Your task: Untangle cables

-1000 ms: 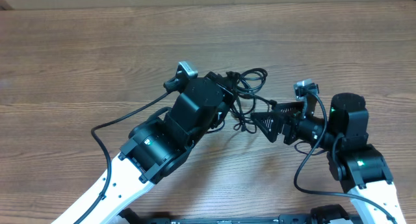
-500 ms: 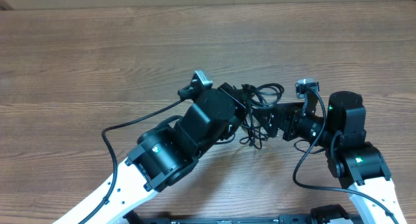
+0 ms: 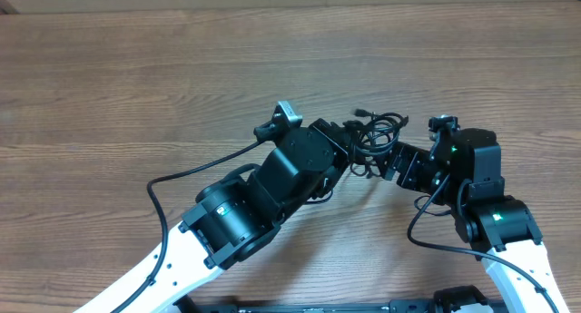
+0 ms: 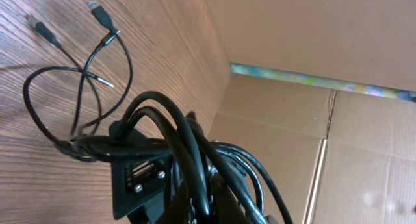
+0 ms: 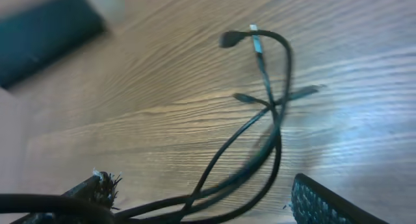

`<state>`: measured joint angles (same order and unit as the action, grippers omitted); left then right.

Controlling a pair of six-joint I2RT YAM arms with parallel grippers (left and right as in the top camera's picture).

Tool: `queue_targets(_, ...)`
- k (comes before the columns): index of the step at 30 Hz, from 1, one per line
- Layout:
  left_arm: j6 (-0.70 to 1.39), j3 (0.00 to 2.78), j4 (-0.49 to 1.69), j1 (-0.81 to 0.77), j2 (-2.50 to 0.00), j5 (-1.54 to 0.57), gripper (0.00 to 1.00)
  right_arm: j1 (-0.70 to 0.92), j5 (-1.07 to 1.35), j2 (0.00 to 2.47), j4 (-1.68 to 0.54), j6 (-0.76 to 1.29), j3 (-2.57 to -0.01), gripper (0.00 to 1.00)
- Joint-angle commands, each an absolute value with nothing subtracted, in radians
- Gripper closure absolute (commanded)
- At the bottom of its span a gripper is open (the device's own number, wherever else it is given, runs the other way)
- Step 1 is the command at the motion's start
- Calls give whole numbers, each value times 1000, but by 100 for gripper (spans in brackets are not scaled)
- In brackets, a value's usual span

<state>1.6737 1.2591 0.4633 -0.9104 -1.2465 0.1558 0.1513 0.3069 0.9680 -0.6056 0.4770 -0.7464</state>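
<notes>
The cables [image 3: 377, 130] are a small knot of thin black cords held above the wooden table, right of centre. My left gripper [image 3: 349, 148] reaches in from the lower left and is shut on the knot's left side. In the left wrist view the thick strands run up out of the left gripper [image 4: 211, 208], and thin cable loops [image 4: 78, 100] with small plugs hang above the wood beyond. My right gripper [image 3: 392, 161] stands open just right of the knot. In the right wrist view, cable strands [image 5: 266, 120] pass between the right gripper's [image 5: 208, 208] spread fingers [image 5: 325, 204].
A cardboard wall [image 4: 312, 29] rises along the table's far edge. A blurred dark block [image 5: 45, 36] sits at the top left of the right wrist view. Bare wood [image 3: 136, 77] stretches left of the arms. The left arm's own black wire [image 3: 182, 177] loops over the table.
The left gripper has carried the cable knot right and toward the near edge. The right gripper has swung down to meet it, and the strands now lie between its fingers.
</notes>
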Motion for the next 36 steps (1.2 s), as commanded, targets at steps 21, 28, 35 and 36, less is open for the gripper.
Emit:
queue_targets(21,1683,1272,447,-916,-1241,193,96,150,-112,969,-780,693,-753,12)
queue_targets(28,1683,1272,448,-902,-1241,213,96,150,-144,969,-797,712,-753,7)
queue_targets(35,1679,1272,466,-902,-1241,229,96,150,-220,969,-834,764,-753,0)
queue_targets(36,1679,1272,473,-902,-1241,236,96,150,-223,969,-837,763,-753,0)
